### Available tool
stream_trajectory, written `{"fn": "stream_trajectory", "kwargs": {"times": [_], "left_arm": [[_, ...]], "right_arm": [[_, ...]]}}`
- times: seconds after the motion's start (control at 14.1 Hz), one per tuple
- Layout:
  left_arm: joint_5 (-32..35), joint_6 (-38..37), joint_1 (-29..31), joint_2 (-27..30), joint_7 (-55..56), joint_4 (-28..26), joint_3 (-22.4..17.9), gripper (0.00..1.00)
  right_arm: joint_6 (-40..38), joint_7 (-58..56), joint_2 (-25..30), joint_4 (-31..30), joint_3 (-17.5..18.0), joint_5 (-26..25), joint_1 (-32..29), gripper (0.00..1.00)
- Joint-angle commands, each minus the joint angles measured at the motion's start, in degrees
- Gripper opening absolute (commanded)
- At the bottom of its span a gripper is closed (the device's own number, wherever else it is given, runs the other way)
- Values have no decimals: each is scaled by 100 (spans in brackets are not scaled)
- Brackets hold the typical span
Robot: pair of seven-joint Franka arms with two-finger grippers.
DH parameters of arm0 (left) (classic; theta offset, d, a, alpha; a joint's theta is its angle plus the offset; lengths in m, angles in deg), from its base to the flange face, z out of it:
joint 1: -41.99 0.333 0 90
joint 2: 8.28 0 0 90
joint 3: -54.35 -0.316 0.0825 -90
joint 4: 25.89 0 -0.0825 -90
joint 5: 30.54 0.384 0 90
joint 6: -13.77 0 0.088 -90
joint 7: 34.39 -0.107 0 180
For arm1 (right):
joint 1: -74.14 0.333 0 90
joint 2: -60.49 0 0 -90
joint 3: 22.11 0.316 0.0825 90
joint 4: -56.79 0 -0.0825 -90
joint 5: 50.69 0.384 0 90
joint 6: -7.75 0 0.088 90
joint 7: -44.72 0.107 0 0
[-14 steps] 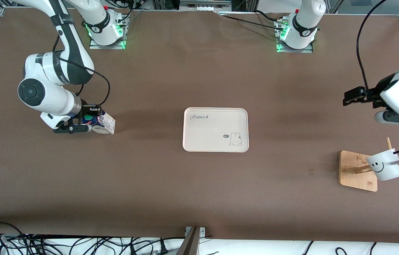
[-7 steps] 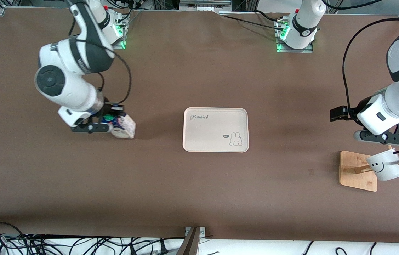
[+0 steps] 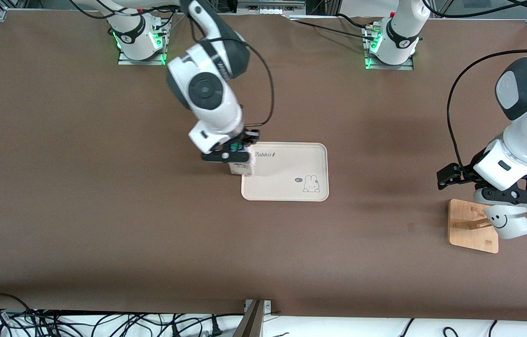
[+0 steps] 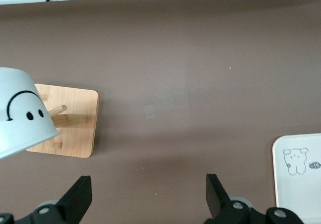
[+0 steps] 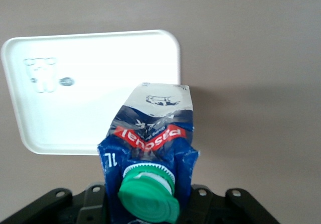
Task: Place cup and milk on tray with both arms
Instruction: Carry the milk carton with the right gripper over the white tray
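The milk (image 3: pixel 240 164), a small gable-top carton printed dark blue and white with a ribbed round green screw cap (image 5: pixel 149 193), hangs in the air, clamped at its top by the right gripper (image 3: pixel 229 154), over the tray's edge toward the right arm's end of the table. In the front view the gripper hides most of the carton; the right wrist view (image 5: pixel 150 148) shows its creased top and red band, with the black fingers visible along the bottom. The tray (image 3: pixel 286 180) is a flat cream rectangle with rounded corners, "Rabbit" lettering and an outlined bunny (image 3: pixel 311 183), lying mid-table on brown matte cloth. Half a second ago the carton was well short of the tray; it has since been carried to its rim. The cup (image 3: pixel 511 222), glossy white ceramic with a black smiley and black loop handle, sits tilted on a peg of the wooden rack (image 3: pixel 471 225) toward the left arm's end. The left gripper (image 3: pixel 510 198) has dropped but is still well above the cup, partly covering its rim in the front view; the left wrist view shows its black fingers (image 4: pixel 77 200) spread wide, the cup (image 4: pixel 20 113) cut off at the frame edge.
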Motion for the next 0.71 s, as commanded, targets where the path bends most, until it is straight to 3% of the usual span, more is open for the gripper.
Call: {"fn": "stream_trajectory", "kwargs": {"times": [0.0, 0.21, 0.35, 0.43, 0.5, 0.57, 0.64], "left_arm": [[42, 526, 327, 455, -77, -558, 17, 100], [95, 938, 399, 630, -437, -856, 17, 100], [86, 1535, 408, 841, -437, -1426, 17, 100], [60, 1686, 399, 833, -446, -1516, 25, 100], [51, 1679, 365, 824, -437, -1586, 26, 100], [51, 1609, 347, 850, -411, -1726, 43, 100], [51, 1565, 355, 911, -411, -1893, 43, 100]], "right_arm": [[228, 249, -545, 570, -77, -5, 240, 40], [291, 276, -721, 561, -85, -119, 294, 40], [300, 284, -748, 544, -85, -137, 302, 44], [309, 284, -757, 535, -94, -137, 302, 54], [309, 293, -757, 535, -94, -137, 294, 90], [309, 284, -748, 552, -111, -128, 285, 100], [300, 276, -696, 579, -120, -119, 250, 100]]}}
